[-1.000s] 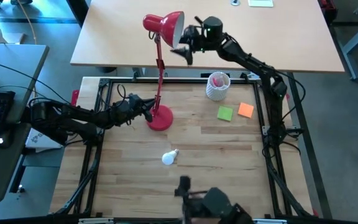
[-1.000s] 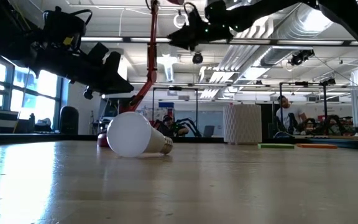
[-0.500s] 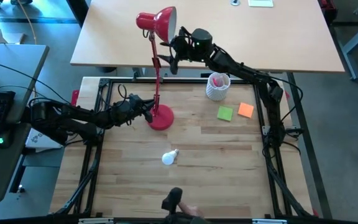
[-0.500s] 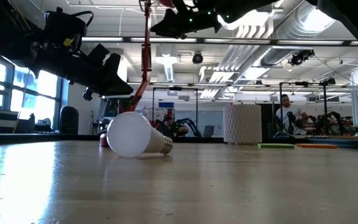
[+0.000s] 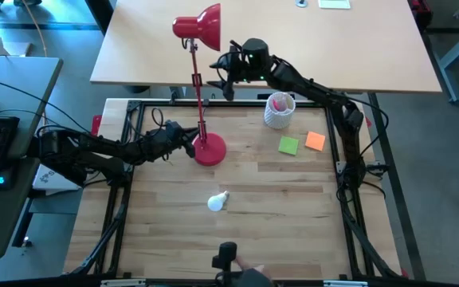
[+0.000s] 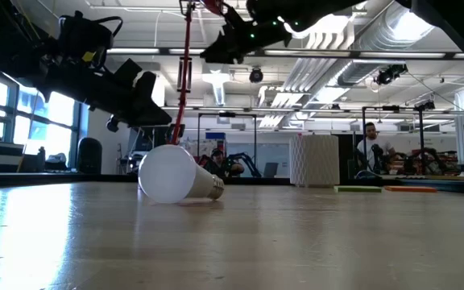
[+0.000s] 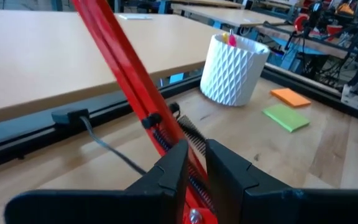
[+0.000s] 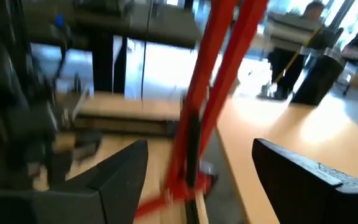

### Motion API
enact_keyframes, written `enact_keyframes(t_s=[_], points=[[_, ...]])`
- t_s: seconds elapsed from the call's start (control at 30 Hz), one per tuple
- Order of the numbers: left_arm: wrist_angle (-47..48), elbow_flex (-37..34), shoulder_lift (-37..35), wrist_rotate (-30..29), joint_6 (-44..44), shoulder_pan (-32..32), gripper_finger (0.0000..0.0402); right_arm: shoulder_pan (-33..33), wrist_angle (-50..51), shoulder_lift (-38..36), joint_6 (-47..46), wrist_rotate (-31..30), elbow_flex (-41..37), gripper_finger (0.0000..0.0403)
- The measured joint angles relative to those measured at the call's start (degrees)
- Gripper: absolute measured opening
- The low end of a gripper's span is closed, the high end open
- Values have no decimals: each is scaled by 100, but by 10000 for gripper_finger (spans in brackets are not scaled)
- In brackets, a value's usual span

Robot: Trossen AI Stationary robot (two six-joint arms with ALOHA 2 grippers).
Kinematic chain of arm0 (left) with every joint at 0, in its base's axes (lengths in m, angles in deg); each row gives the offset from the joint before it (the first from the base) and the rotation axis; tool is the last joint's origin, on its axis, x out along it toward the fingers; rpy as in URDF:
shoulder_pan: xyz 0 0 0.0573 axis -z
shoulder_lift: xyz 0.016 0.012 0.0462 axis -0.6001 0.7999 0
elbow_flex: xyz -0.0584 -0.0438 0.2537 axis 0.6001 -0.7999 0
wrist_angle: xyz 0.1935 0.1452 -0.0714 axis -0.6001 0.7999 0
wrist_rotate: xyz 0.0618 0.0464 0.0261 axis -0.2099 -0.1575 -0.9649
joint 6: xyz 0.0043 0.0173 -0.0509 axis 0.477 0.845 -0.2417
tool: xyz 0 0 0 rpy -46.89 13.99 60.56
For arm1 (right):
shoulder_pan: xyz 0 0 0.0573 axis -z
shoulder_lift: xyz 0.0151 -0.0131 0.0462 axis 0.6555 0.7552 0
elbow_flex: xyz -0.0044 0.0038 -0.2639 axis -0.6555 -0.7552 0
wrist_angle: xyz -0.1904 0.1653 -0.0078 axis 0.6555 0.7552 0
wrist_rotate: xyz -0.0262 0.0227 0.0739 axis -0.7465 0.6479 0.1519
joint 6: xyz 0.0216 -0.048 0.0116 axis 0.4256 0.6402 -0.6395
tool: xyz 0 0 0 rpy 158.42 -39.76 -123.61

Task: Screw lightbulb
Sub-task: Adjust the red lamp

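1. The table (image 5: 293,199) carries everything. A red lamp (image 5: 200,80) stands at its back left, with its round base (image 5: 210,149) on the wood and its shade (image 5: 198,22) leaning well past the table's far edge. The biggest risk is a tip-over, because the lamp is tall and top-heavy and any sideways push on the stem would tilt the base off the wood.

2. The left claw (image 7: 191,163) is closed narrowly on the lamp's lower stem, just above the base. If this grip slips on the thin red bar, the lamp can swing or twist and nothing steadies it.

3. The right claw (image 5: 223,73) sits high beside the upper stem, just under the shade, with its fingers (image 8: 120,168) spread wide and holding nothing. The stem passes beyond their tips. A careless closing or sweep there could knock the shade sideways.

4. A white pen cup (image 5: 278,110) stands under the right arm's reach, with a green note (image 5: 288,144) and an orange note (image 5: 315,141) nearby. A low pass toward the front could topple the cup.

5. The lightbulb (image 5: 217,201) lies on its side on the wood, well in front of the lamp base and apart from both claws. Being round, it may roll away if a finger nudges it during pickup.
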Motion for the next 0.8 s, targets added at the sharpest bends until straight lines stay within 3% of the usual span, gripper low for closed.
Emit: enact_keyframes(t_s=[0.1, 0.17, 0.33, 0.47, 0.6, 0.8], points=[[130, 0, 0, 0, -84, 0, 51, 137, 477, -2, 90, 137, -28, 288], [169, 0, 0, 2, -87, 0, 51, 256, 200, -2, 55, 456, -285, 288], [155, 0, 0, 97, -90, 0, 51, 553, -2366, 28, -644, 1116, -1339, 288], [111, 2, 0, 130, -93, 2, 51, 678, -4173, 150, -1587, 2064, -1556, 288], [41, 2, 0, 134, -90, -2, 51, 685, -4170, 375, -1939, 2471, -1036, 288], [-34, 44, 0, 134, -34, -4, 51, 644, -3248, 896, -1912, 2908, 292, 288]])
